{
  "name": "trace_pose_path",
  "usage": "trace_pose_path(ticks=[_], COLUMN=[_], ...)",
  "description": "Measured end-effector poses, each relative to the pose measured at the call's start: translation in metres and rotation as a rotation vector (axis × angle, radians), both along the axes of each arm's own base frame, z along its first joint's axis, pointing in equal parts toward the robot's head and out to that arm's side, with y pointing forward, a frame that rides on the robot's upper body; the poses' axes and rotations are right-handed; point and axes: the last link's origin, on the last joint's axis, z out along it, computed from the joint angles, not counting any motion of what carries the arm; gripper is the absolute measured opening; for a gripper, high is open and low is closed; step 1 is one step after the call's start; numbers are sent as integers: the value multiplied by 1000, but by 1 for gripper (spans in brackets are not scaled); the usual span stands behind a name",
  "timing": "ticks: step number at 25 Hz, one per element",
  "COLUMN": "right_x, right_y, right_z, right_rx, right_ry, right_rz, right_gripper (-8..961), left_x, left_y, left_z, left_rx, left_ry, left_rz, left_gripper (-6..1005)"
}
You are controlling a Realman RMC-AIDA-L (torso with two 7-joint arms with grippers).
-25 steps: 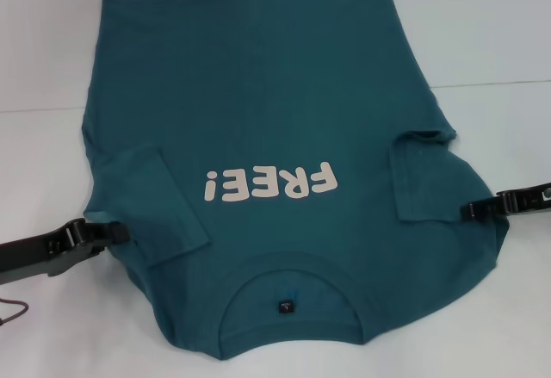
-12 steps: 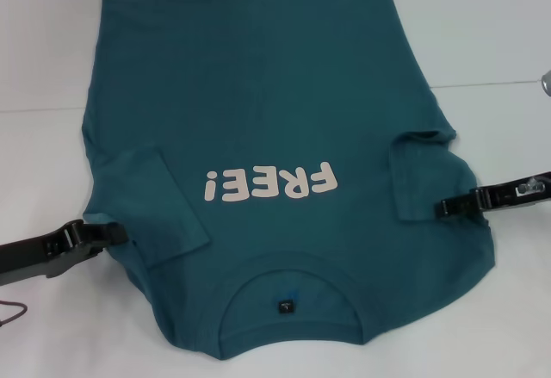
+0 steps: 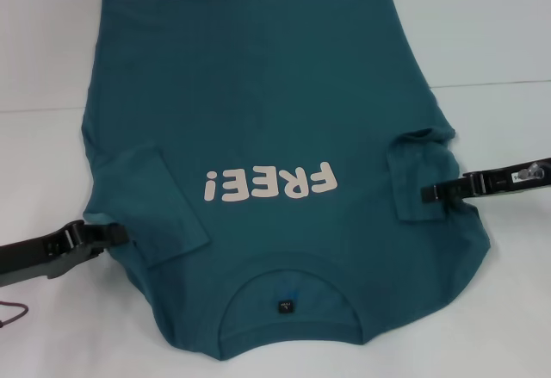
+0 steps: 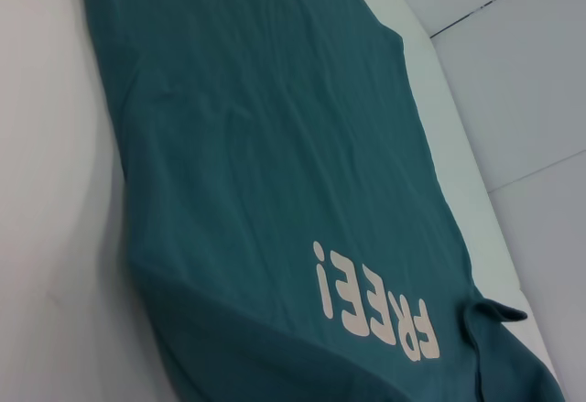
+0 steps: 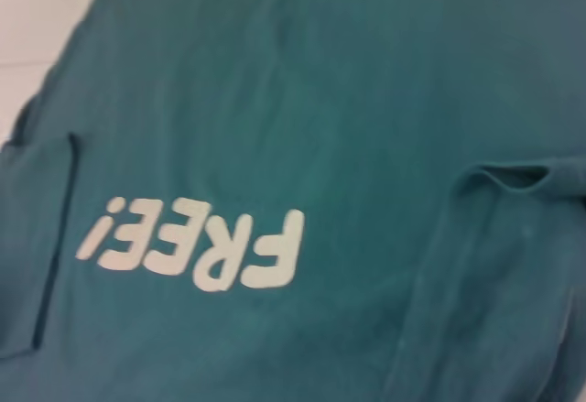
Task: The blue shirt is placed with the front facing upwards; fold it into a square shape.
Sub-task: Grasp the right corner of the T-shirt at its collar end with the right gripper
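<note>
the left gripper (image 3: 112, 233) sits low at the left edge of the blue shirt (image 3: 258, 111), its tip touching the cloth just outside the folded-in left sleeve (image 3: 146, 201); whether its fingers are clenched on the fabric cannot be told. inward from that tip the shirt lies spread front-up on the white table (image 3: 482, 25), the pale "free!" lettering (image 3: 269, 184) running across the chest and reading upside down from the head camera, the neck opening with its small dark label (image 3: 285, 306) nearest the robot. beyond the lettering the right sleeve (image 3: 413, 176) is folded in over the body, and the right gripper (image 3: 433, 192) reaches across the shirt's right edge, its tip over that sleeve; its grip cannot be told either.
</note>
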Motion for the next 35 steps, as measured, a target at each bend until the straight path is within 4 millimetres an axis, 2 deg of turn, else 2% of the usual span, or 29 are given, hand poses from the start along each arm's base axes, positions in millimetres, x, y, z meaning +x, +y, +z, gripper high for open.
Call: trace_pose_path(ticks=[21, 29, 35], right_x=[24, 24, 14], right_y=[-8, -8, -4], right_z=[5, 4, -6], right_rx=[-48, -45, -58], right_ry=[-160, -159, -148], right_rz=[-81, -91, -67], right_gripper=[774, 755, 741], left_x=[-1, -2, -2], left_y=[0, 0, 0], left_z=[-1, -2, -3], left_rx=[2, 3, 5], left_ry=[2, 2, 4], left_rz=[9, 13, 15], left_gripper=[48, 48, 48])
